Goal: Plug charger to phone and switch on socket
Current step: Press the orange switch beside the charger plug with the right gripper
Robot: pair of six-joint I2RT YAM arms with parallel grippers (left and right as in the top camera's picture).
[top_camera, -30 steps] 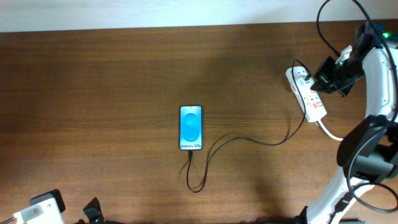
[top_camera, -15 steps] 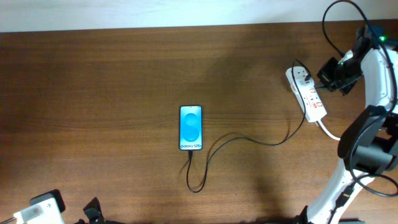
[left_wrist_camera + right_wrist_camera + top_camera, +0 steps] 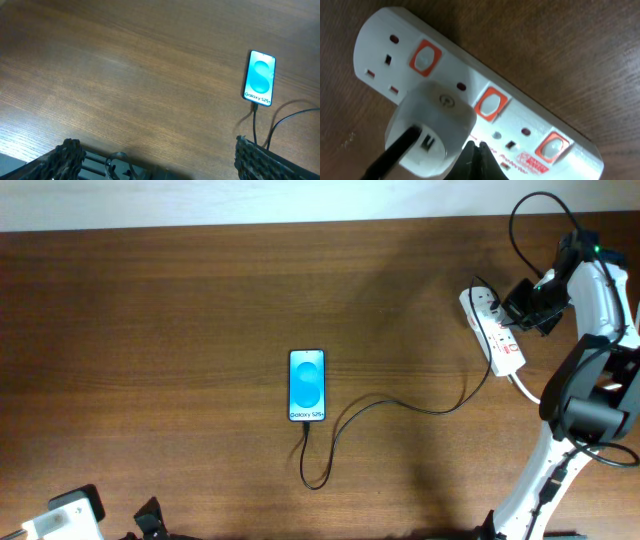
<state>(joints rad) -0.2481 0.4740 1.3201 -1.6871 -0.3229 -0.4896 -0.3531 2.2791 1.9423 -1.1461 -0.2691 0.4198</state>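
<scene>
The phone (image 3: pixel 307 385) lies flat mid-table with its blue screen up, and it also shows in the left wrist view (image 3: pixel 259 78). The charger (image 3: pixel 400 405), a thin black cable, loops below the phone. Its tip (image 3: pixel 305 428) meets the phone's bottom edge. The other end enters a white adapter (image 3: pixel 430 125) plugged into the socket (image 3: pixel 497 332), a white strip with red switches (image 3: pixel 490 104). My right gripper (image 3: pixel 476 146) is shut with nothing in it. Its tips are just above the strip's face beside the adapter, just below the middle switch. My left gripper (image 3: pixel 157 160) hangs open near the table's front left, far from the phone.
The socket's thick white cord (image 3: pixel 530 392) runs off toward the right arm's base (image 3: pixel 590 405). A black arm cable (image 3: pixel 530 220) arcs above the strip. The light wall edge (image 3: pixel 250 202) borders the wooden table (image 3: pixel 150 330) at the back.
The right gripper came down and a little sideways over the strip. Phone, cable and left arm have not moved.
</scene>
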